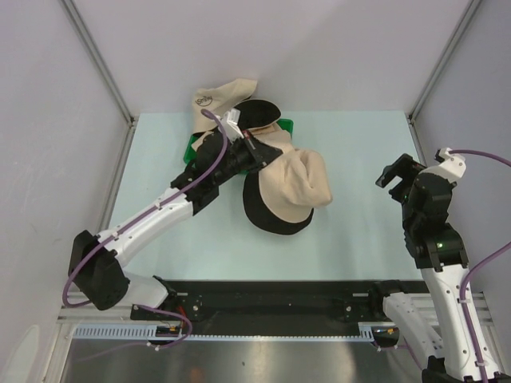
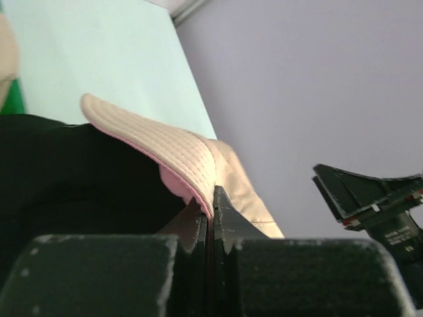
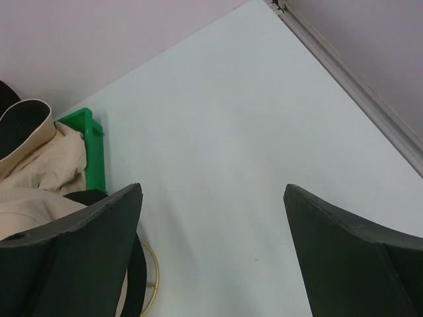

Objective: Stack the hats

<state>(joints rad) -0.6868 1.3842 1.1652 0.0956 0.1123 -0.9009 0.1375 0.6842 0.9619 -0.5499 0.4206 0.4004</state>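
Arms: two, one gripper each.
Hats: at least two seen from above. A back heap (image 1: 223, 97), beige over black, partly on the tray by the far wall. A middle hat (image 1: 297, 185), beige crown over black brim, held up off the table (image 1: 359, 152) by the left gripper. Back heap one hat or more: cannot tell.
Green tray (image 1: 285, 124): one, mostly covered.
Left gripper (image 1: 266, 152): fingers pressed together on the middle hat's left edge, between the two piles.
Right gripper (image 1: 397, 172): fingers spread wide, holding nothing, well apart from the hats, near the table's right side.
Left wrist view only: pinched brim (image 2: 173, 146) ribbed, beige on top, pink beneath, black fabric just beside it.
Right wrist view only: one thin gold curved edge or cord beside the middle hat's black brim, near the tray's corner, partly hidden behind a finger.
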